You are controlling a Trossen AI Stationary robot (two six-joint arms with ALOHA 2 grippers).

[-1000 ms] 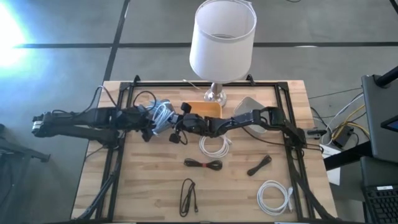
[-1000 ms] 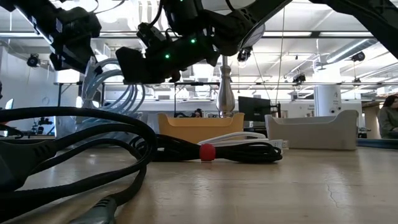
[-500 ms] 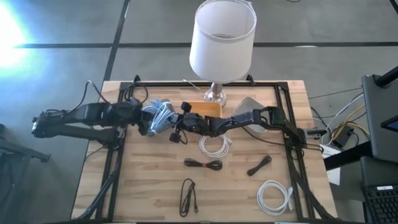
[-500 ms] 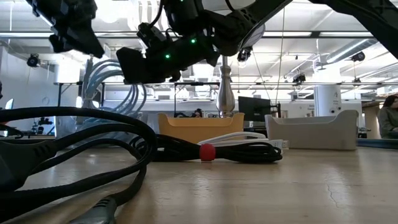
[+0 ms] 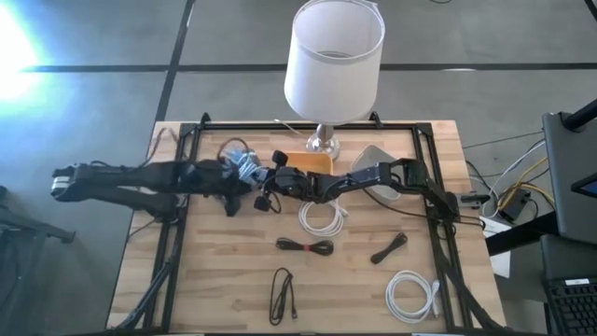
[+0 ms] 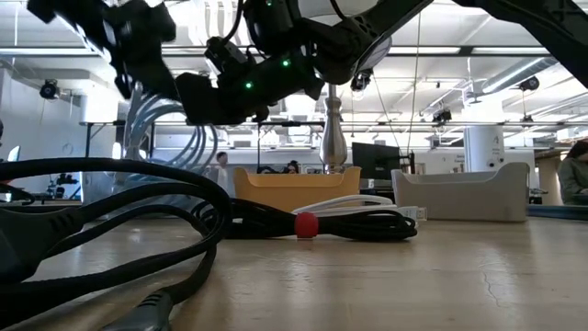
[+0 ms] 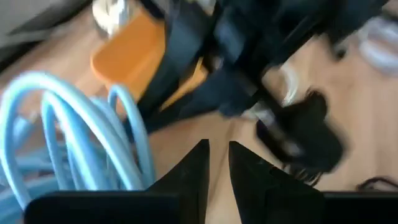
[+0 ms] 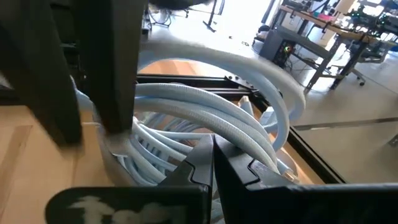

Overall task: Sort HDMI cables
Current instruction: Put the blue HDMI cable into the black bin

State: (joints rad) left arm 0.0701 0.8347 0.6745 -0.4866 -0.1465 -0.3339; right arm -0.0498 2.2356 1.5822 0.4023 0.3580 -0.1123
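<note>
Light blue cable (image 5: 244, 166) is hanging above the worktop (image 5: 224, 280), with the right end effector (image 5: 262, 183) at 3 o'clock shut on its loops; left end effector (image 5: 229, 177) fingers are narrow.

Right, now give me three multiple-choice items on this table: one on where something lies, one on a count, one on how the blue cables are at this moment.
1. What lies nearest the table corner at the high view's lower right?
A. a mug
B. a white cable loop
C. a pair of scissors

2. How many black bundles lie on the wood?
A. one
B. three
C. six

3. How are the light blue cables?
A. spread flat and apart on the wood
B. stacked on a white loop
C. bunched up where the left claw and right claw meet

Answers:
1 B: the high view shows the white loop by that corner.
2 B: three separate dark bundles lie in the table's lower half in that view.
3 C: the low view shows their loops hanging from the arms, above the wood.
</note>
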